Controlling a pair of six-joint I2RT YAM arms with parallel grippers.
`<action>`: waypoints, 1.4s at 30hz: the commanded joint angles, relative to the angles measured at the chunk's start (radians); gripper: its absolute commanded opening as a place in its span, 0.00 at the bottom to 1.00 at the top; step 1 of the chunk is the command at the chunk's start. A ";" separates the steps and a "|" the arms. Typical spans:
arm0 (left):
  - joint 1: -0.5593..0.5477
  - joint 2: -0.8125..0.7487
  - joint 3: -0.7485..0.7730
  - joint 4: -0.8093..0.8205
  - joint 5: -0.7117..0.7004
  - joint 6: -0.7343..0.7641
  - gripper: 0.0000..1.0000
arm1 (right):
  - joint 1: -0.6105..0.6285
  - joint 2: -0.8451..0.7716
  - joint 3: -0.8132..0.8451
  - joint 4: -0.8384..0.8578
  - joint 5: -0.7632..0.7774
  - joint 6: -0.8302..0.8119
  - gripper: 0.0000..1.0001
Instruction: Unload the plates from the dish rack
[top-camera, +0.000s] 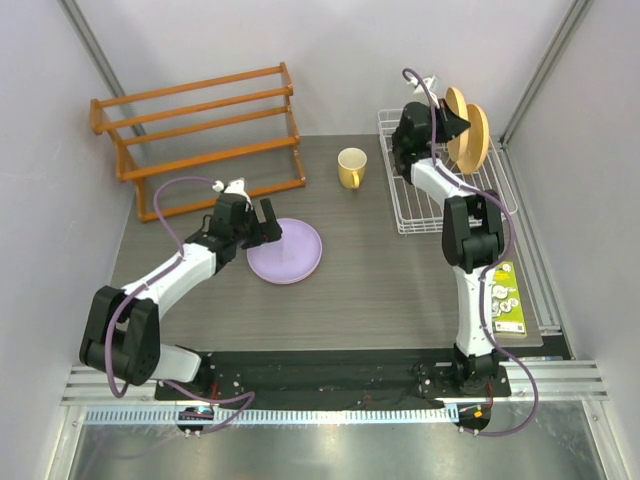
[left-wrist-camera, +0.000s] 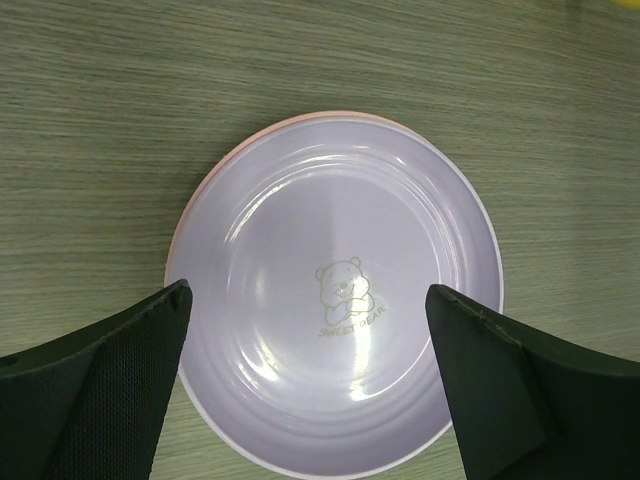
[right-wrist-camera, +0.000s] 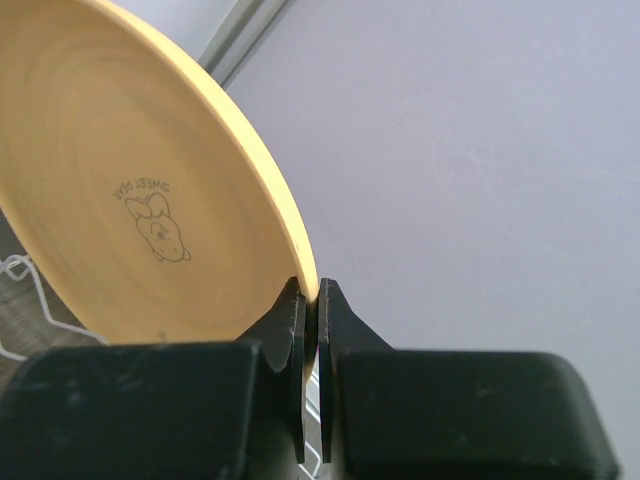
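The lilac plate (top-camera: 285, 250) lies flat on the table, stacked on the pink plate, whose rim (left-wrist-camera: 330, 117) shows at its far edge. My left gripper (top-camera: 262, 222) hovers over the lilac plate (left-wrist-camera: 340, 290), open and empty (left-wrist-camera: 308, 295). The white wire dish rack (top-camera: 425, 215) stands at the right. Two orange-yellow plates (top-camera: 474, 142) stand on edge at its far end. My right gripper (top-camera: 455, 122) is shut on the rim (right-wrist-camera: 310, 300) of one orange-yellow plate (right-wrist-camera: 140, 200), which stands upright. The top view does not show which of the two it holds.
A small yellow mug (top-camera: 351, 166) stands between the lilac plate and the dish rack. An orange wooden slatted rack (top-camera: 200, 135) stands at the back left. A green and white card (top-camera: 508, 300) lies near the right edge. Grey walls close in on three sides.
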 joint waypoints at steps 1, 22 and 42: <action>0.001 -0.047 0.030 0.013 0.010 0.008 0.99 | 0.024 -0.120 -0.013 0.420 0.083 -0.241 0.01; -0.034 -0.090 0.062 0.093 0.131 0.009 0.99 | 0.142 -0.681 -0.174 -1.017 -0.738 1.035 0.01; -0.149 -0.092 -0.025 0.334 0.148 -0.006 0.99 | 0.198 -0.917 -0.665 -0.873 -1.199 1.333 0.01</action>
